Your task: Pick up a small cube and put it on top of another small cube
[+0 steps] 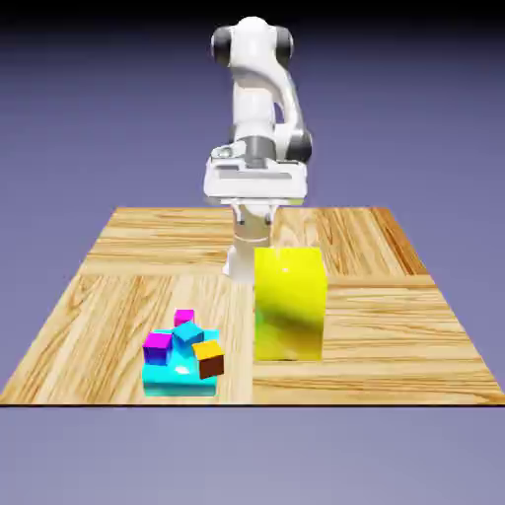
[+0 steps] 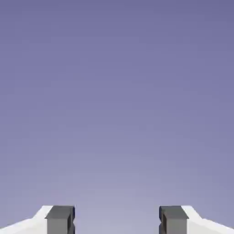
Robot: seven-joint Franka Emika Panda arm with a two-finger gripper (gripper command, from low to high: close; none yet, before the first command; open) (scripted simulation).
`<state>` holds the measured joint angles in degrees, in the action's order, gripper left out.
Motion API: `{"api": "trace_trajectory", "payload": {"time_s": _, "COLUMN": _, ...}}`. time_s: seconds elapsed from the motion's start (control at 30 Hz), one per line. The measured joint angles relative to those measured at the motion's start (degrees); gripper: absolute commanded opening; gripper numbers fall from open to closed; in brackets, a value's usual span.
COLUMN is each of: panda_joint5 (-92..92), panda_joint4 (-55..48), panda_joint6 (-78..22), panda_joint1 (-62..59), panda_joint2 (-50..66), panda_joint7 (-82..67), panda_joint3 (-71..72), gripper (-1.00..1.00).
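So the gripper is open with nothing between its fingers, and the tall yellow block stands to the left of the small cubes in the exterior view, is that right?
Not quite: the exterior view shows the yellow block to the right of the small cubes.

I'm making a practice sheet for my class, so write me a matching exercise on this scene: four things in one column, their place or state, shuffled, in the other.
1. Yellow block
2. Cyan slab
3. Orange cube
4. End effector

A. open, with nothing between its tips
B. at the slab's edge toward the exterior view's right
C. standing on the table, taller than everything else on it except the robot
D. low and flat, under small cubes

Pairs: 1-C, 2-D, 3-B, 4-A
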<state>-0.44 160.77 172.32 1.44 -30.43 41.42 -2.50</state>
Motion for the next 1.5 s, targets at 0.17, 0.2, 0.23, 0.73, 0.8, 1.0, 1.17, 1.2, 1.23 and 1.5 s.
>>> {"api": "trace_trajectory", "payload": {"time_s": 0.17, "panda_joint5": -1.83, "panda_joint4": -0.97, "panda_joint6": -7.0, "panda_joint1": 3.13, "panda_joint2": 9.24, "panda_joint7": -4.31, "panda_joint3": -10.38, "gripper": 0.0}}
{"api": "trace_trajectory", "payload": {"time_s": 0.2, "panda_joint5": -2.19, "panda_joint4": -1.16, "panda_joint6": -8.4, "panda_joint1": 3.76, "panda_joint2": 11.09, "panda_joint7": -5.17, "panda_joint3": -12.46, "gripper": 0.0}}
{"api": "trace_trajectory", "payload": {"time_s": 0.23, "panda_joint5": -2.56, "panda_joint4": -1.36, "panda_joint6": -9.79, "panda_joint1": 4.39, "panda_joint2": 12.93, "panda_joint7": -6.04, "panda_joint3": -14.54, "gripper": 0.0}}
{"api": "trace_trajectory", "payload": {"time_s": 0.73, "panda_joint5": -2.7, "panda_joint4": -3.66, "panda_joint6": -22.38, "panda_joint1": 8.56, "panda_joint2": 38.6, "panda_joint7": -18.93, "panda_joint3": -34.71, "gripper": 0.0}}
{"api": "trace_trajectory", "payload": {"time_s": 0.8, "panda_joint5": 1.42, "panda_joint4": -3.71, "panda_joint6": -18.65, "panda_joint1": 5.43, "panda_joint2": 42.75, "panda_joint7": -21.78, "panda_joint3": -30.68, "gripper": 0.0}}
{"api": "trace_trajectory", "payload": {"time_s": 1.0, "panda_joint5": 5.49, "panda_joint4": -3.76, "panda_joint6": -14.99, "panda_joint1": 2.32, "panda_joint2": 46.86, "panda_joint7": -24.6, "panda_joint3": -26.69, "gripper": -1.0}}
{"api": "trace_trajectory", "payload": {"time_s": 1.17, "panda_joint5": -4.74, "panda_joint4": -3.64, "panda_joint6": -24.3, "panda_joint1": 10.15, "panda_joint2": 36.49, "panda_joint7": -17.52, "panda_joint3": -36.74, "gripper": -1.0}}
{"api": "trace_trajectory", "payload": {"time_s": 1.2, "panda_joint5": -6.73, "panda_joint4": -3.61, "panda_joint6": -26.11, "panda_joint1": 11.62, "panda_joint2": 34.46, "panda_joint7": -16.14, "panda_joint3": -38.7, "gripper": -1.0}}
{"api": "trace_trajectory", "payload": {"time_s": 1.23, "panda_joint5": -6.73, "panda_joint4": -3.61, "panda_joint6": -26.12, "panda_joint1": 11.66, "panda_joint2": 34.46, "panda_joint7": -16.14, "panda_joint3": -38.7, "gripper": -1.0}}
{"api": "trace_trajectory", "payload": {"time_s": 1.5, "panda_joint5": -11.14, "panda_joint4": -19.44, "panda_joint6": -38.85, "panda_joint1": 19.24, "panda_joint2": 33.9, "panda_joint7": -36.1, "panda_joint3": -35.38, "gripper": -1.0}}
